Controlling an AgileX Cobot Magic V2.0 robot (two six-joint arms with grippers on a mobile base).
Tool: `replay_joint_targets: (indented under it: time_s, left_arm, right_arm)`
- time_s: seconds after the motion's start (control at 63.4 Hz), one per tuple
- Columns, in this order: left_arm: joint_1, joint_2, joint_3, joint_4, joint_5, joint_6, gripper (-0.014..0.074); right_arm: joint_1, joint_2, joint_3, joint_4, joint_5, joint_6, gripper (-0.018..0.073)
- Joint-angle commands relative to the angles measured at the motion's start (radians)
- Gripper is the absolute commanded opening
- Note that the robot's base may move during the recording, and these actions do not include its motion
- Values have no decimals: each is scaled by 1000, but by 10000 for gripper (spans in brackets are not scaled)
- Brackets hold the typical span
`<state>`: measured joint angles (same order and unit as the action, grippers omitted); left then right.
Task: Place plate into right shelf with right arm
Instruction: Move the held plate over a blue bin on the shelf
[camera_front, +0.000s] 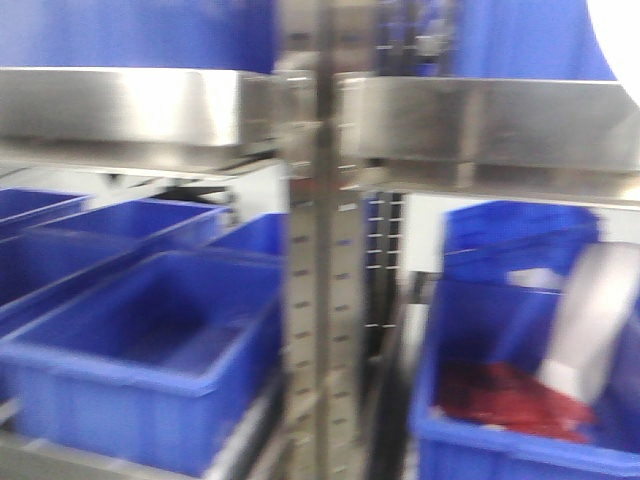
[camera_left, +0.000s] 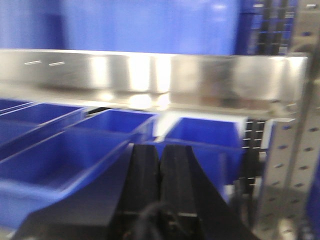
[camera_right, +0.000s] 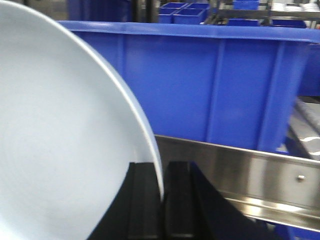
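Note:
The pale white plate fills the left of the right wrist view, held on edge. My right gripper is shut on its rim, one black finger on each side. The plate's edge also shows at the top right corner of the front view. The right shelf is a shiny steel lip just ahead and to the right of the gripper; in the front view the right shelf sits at upper right. My left gripper is shut and empty, in front of the left shelf lip.
A big blue bin stands on the right shelf behind the lip. Perforated steel uprights divide left and right racks. Blue bins fill the lower left level; a lower right bin holds something red and a white object.

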<state>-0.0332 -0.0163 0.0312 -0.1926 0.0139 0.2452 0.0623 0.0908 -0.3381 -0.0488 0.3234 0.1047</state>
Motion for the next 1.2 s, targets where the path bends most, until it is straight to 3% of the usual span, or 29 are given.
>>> replay_joint_targets:
  time_s: [0.0, 1.183]
  left_arm:
    - [-6, -6, 10, -6, -88, -1, -47]
    - [-6, -6, 10, -6, -88, -1, -47]
  right_arm:
    - [-4, 10, -31, -9, -90, -6, 54]
    - [-4, 10, -31, -9, -111, -6, 54]
